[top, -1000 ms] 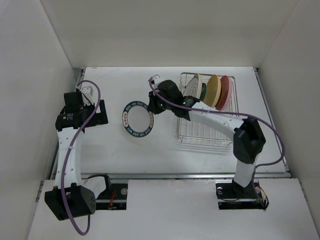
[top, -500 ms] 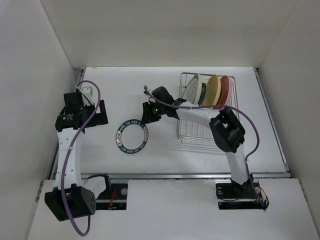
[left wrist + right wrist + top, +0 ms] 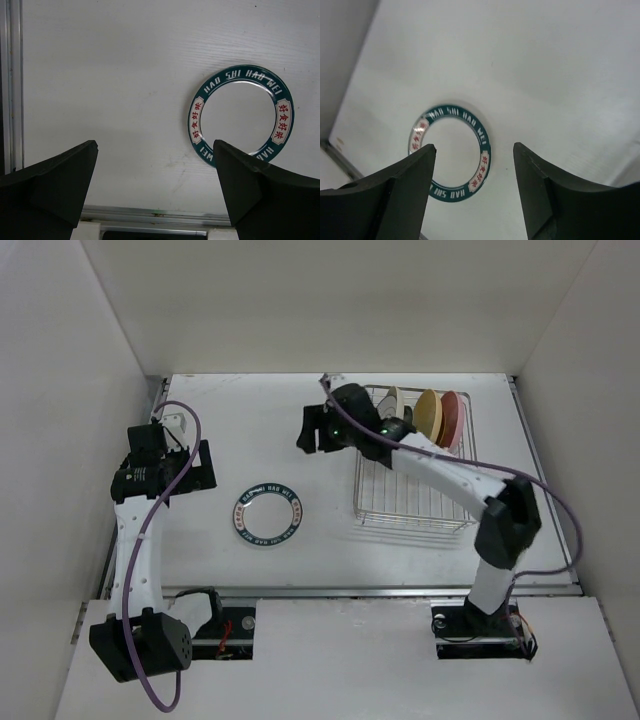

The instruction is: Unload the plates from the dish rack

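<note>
Top view, progress: I see one lettered plate (image 3: 268, 515) flat on the table (image 3: 230, 410), well apart from the rack (image 3: 415, 510). A cream plate (image 3: 393, 403), a tan plate (image 3: 428, 412) and a pink plate (image 3: 452, 415) stand on edge at the rack's far end. My right arm may hide more. I judge the job early, with most plates left.
Top view, right arm: It reaches forward and left. The right gripper (image 3: 318, 428) hangs over bare table just left of the rack.
Top view, left arm: It is folded at the left side. The left gripper (image 3: 200, 465) points inward, apart from the lettered plate.
Left wrist: The fingers (image 3: 55, 190) are wide apart and empty. The lettered plate (image 3: 240, 117) lies ahead, to the right.
Right wrist: The fingers (image 3: 545, 190) are spread with nothing between them. The lettered plate (image 3: 451, 160) lies flat on the table beyond them.
</note>
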Robot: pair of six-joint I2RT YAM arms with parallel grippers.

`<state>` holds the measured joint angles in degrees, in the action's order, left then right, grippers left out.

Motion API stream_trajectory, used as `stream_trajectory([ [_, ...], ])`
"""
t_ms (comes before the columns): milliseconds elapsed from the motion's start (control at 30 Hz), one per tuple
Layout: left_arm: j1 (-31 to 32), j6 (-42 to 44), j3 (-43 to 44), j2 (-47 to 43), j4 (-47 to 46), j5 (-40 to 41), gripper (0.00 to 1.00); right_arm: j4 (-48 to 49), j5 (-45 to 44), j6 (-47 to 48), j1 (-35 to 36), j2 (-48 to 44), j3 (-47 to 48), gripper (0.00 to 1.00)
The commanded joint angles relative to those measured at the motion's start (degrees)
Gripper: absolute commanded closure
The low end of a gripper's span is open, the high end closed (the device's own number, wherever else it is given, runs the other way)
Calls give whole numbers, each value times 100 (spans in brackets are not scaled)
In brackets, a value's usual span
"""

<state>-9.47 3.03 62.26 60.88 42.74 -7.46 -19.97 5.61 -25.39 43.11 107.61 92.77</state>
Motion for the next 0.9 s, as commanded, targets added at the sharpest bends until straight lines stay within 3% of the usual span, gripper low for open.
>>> stream_trajectory([
  [0,-28,66,-56,-156,-47,17,0,-226,-2284,270,22,-1337,-4,30],
  [100,-28,66,-56,-156,-47,17,0,-350,-3814,350,-48,-2251,-285,30],
  [233,-28,66,-56,-156,-47,17,0,-710,-4944,403,-478,-3078,-742,40],
  [367,-28,66,-56,-156,-47,-36,0,-1298,-5332,464,-1199,-3229,-857,41],
  [433,-28,66,-56,-156,-47,-36,0,-1466,-5534,464,-1541,-3159,-928,37],
  [533,-28,66,-56,-156,-47,-36,0,-1378,-5535,464,-1858,-2861,-1182,29],
  [867,-28,66,-56,-156,-47,-36,0,-519,-4665,148,-2878,-2148,-1577,32],
])
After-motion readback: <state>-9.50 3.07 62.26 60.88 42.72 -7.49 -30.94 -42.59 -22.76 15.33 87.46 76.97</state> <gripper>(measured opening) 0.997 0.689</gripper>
